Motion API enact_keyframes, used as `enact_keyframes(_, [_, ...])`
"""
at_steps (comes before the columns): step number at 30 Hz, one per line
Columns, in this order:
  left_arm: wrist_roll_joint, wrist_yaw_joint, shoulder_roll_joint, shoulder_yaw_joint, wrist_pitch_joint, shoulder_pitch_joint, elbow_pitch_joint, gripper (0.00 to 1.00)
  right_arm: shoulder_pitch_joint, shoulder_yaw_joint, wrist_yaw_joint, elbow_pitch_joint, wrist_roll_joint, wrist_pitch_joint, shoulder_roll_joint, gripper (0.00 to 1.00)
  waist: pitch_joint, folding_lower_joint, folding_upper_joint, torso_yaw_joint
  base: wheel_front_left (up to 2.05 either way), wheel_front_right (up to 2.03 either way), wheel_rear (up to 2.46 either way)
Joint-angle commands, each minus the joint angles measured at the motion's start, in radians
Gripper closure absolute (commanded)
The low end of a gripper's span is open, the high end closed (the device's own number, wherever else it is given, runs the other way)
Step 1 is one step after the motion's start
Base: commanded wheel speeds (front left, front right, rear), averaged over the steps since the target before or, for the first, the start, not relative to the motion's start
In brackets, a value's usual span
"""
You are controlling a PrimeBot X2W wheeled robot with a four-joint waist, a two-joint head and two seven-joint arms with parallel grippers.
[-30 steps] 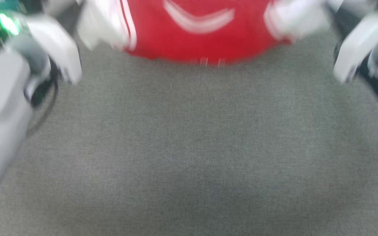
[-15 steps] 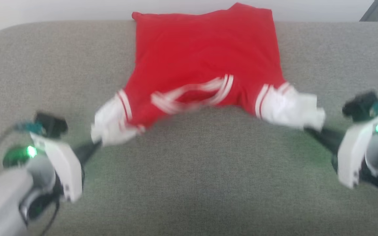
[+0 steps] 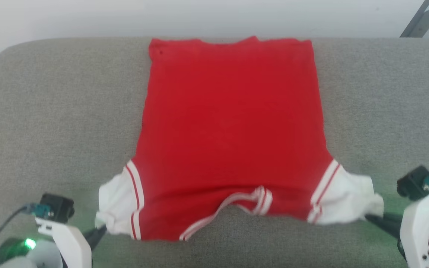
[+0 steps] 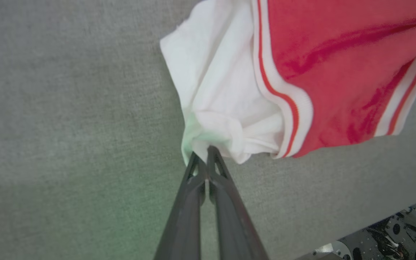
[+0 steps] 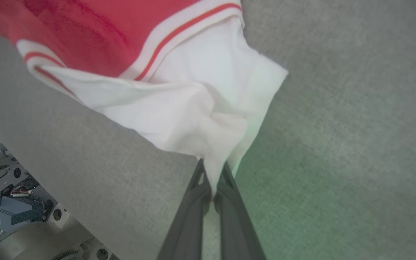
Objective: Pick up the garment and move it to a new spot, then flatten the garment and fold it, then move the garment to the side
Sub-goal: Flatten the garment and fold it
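Head view, garment (image 3: 229, 123) flat on grey worktop (image 3: 50, 111), wrist views, left end effector (image 4: 205, 153) and right end effector (image 5: 212, 168) closed, seemingly on sleeve edges

The garment (image 3: 233, 123) is bright red with white sleeves and red-and-white striped trim — stripes at the lower middle of the frame too. The worktop (image 3: 50, 111) is plain grey weave, tinged green at the lower corners.
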Motion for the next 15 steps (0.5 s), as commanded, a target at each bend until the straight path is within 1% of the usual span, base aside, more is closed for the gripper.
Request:
enact_keyframes(1, [-0.01, 0.01, 0.002, -0.003, -0.004, 0.024, -0.009, 1.0, 0.017, 0.006, -0.001, 0.003, 0.01, 0.011, -0.011, 1.0, -0.002, 0.0, 0.0, -0.002, 0.0, 0.0, 0.0])
enact_keyframes(6, [-0.039, 0.061, 0.019, -0.002, -0.005, 0.079, -0.056, 1.0, 0.057, 0.002, -0.001, 0.014, 0.024, 0.037, -0.027, 1.0, -0.004, 0.0, 0.0, -0.003, 0.0, 0.0, 0.0])
enact_keyframes(13, [-0.047, 0.082, 0.003, 0.002, -0.021, 0.095, -0.105, 1.0, 0.076, -0.033, -0.001, 0.033, 0.023, 0.038, -0.008, 1.0, 0.008, 0.0, 0.0, 0.008, 0.0, 0.0, 0.0])
enact_keyframes(14, [-0.042, 0.082, -0.003, 0.0, -0.024, 0.09, -0.109, 1.0, 0.077, -0.041, -0.001, 0.036, 0.022, 0.04, -0.004, 0.87, 0.011, 0.0, 0.0, 0.011, 0.0, 0.0, 0.0])
enact_keyframes(15, [-0.039, 0.079, -0.01, -0.002, -0.026, 0.084, -0.113, 1.0, 0.075, -0.052, -0.001, 0.036, 0.02, 0.041, -0.001, 0.58, 0.015, 0.0, 0.0, 0.014, 0.0, 0.0, 0.0])
